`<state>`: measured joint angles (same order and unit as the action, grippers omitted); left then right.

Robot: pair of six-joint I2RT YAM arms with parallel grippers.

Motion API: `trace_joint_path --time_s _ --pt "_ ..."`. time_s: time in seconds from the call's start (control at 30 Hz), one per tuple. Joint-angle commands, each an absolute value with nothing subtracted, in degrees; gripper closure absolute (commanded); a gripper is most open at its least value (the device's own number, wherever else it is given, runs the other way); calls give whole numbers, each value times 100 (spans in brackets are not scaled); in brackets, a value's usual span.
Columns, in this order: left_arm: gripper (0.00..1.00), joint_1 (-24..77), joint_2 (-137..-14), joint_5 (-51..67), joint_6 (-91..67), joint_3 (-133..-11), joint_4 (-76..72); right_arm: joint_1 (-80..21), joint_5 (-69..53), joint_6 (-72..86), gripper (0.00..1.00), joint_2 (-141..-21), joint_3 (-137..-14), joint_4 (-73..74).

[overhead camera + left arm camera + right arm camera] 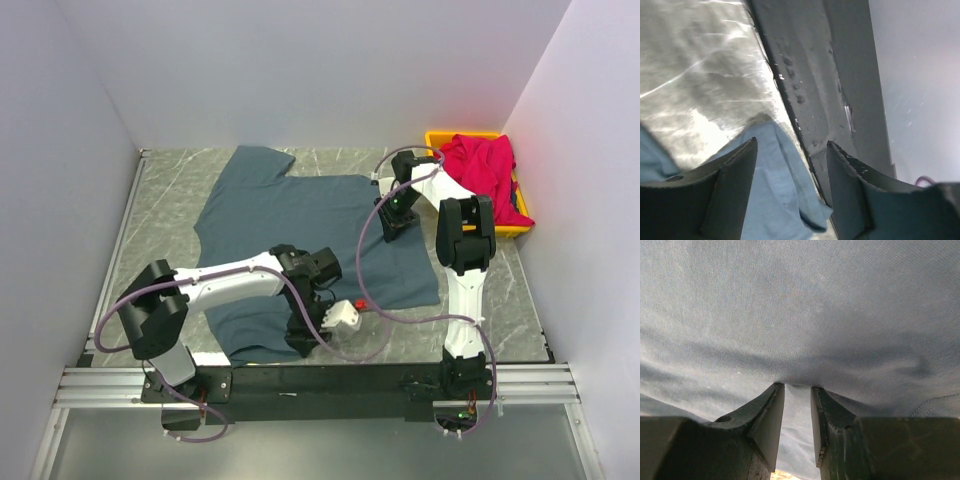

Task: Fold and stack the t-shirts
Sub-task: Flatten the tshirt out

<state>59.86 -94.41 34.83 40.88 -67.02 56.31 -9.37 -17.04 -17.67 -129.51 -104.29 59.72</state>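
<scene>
The slate blue-grey t-shirt (290,210) lies spread over the middle of the marble table. My left gripper (303,338) is at its near hem. In the left wrist view the gripper (791,142) is open, and the hem corner (782,185) lies loose between the fingers at the table's front edge. My right gripper (392,228) points down on the shirt's right side. In the right wrist view its jaws (797,386) stand narrowly apart with a ridge of shirt cloth (800,315) bunched at the tips and filling the gap. The crimson red t-shirt (482,168) is heaped in the bin.
The yellow plastic bin (512,231) stands at the back right corner against the right wall. A black rail (330,380) runs along the near table edge and also shows in the left wrist view (810,75). White walls close the left, back and right sides.
</scene>
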Motion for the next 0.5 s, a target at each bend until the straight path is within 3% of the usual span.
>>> trace_joint_path --time_s 0.0,0.1,0.23,0.47 --pt "41 5575 -9282 3875 3507 -7031 5660 -905 -1591 -1846 64 -12911 -10494 6003" --pt "49 4847 -9176 4183 3612 -7128 5976 -905 -1591 -1863 65 -12894 -10468 6003" --pt "68 3869 -9176 3781 4138 -6857 6232 -905 -1582 -1890 65 -12771 -10371 5994" --pt "69 3533 -8921 2417 4562 -5696 5915 -905 -1565 -1960 65 -12551 -10257 6065"
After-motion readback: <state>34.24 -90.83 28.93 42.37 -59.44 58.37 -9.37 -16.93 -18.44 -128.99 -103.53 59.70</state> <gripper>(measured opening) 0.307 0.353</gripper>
